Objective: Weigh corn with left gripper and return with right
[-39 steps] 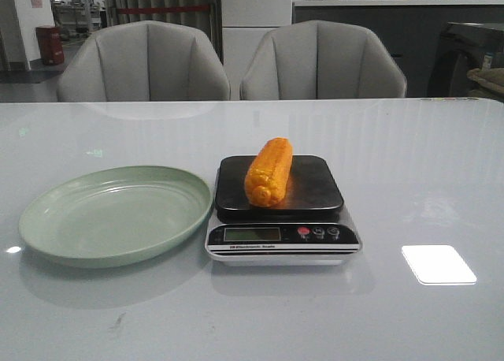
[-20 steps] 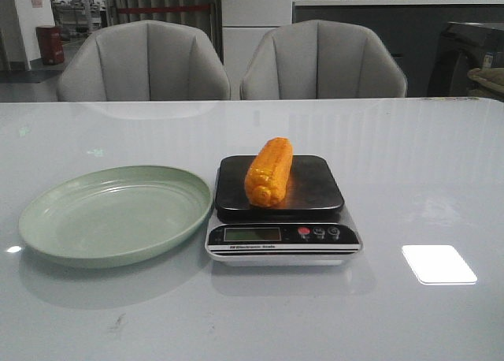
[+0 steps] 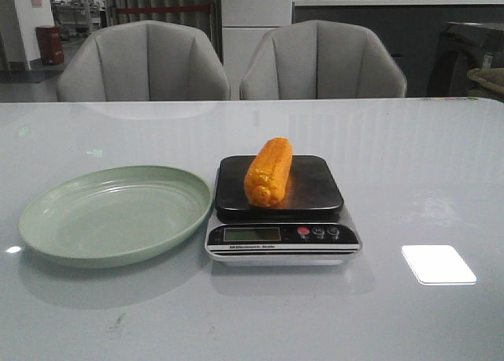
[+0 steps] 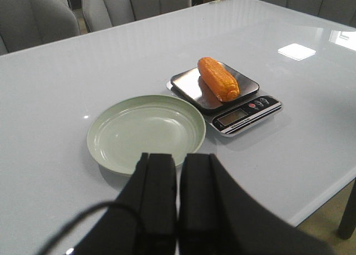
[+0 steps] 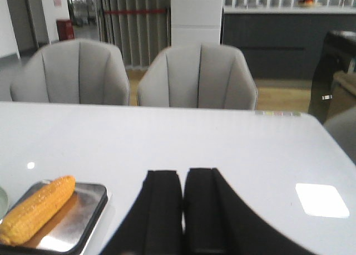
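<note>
The orange-yellow corn (image 3: 268,171) lies lengthwise on the black platform of a small digital scale (image 3: 282,243) in the middle of the table. To its left sits an empty pale green plate (image 3: 47,215). Neither arm shows in the front view. In the left wrist view my left gripper (image 4: 178,160) is shut with nothing in it, held above the table's near side, short of the plate (image 4: 103,127) and the corn (image 4: 218,79). In the right wrist view my right gripper (image 5: 183,174) is also shut and empty, well to the right of the corn (image 5: 36,207).
Two grey chairs (image 3: 146,61) stand behind the table's far edge. A bright patch of reflected light (image 3: 438,264) lies on the glossy white table to the right of the scale.
</note>
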You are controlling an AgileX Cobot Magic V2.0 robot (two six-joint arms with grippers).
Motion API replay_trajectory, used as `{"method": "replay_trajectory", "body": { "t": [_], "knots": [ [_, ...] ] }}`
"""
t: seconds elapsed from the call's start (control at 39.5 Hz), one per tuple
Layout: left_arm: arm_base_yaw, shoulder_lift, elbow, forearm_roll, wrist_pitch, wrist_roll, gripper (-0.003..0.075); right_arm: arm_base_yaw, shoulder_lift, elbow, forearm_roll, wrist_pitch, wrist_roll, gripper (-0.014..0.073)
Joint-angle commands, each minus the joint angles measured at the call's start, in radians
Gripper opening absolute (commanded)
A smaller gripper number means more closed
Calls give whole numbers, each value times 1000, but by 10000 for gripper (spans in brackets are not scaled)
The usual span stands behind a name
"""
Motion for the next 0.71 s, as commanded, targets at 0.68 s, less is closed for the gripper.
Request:
{"method": "replay_trajectory", "body": {
  "t": [0.68],
  "knots": [
    [-4, -8, -23, -2, -71, -1, 114, -7, 169, -123, -12, 230, 0, 250]
  ]
}}
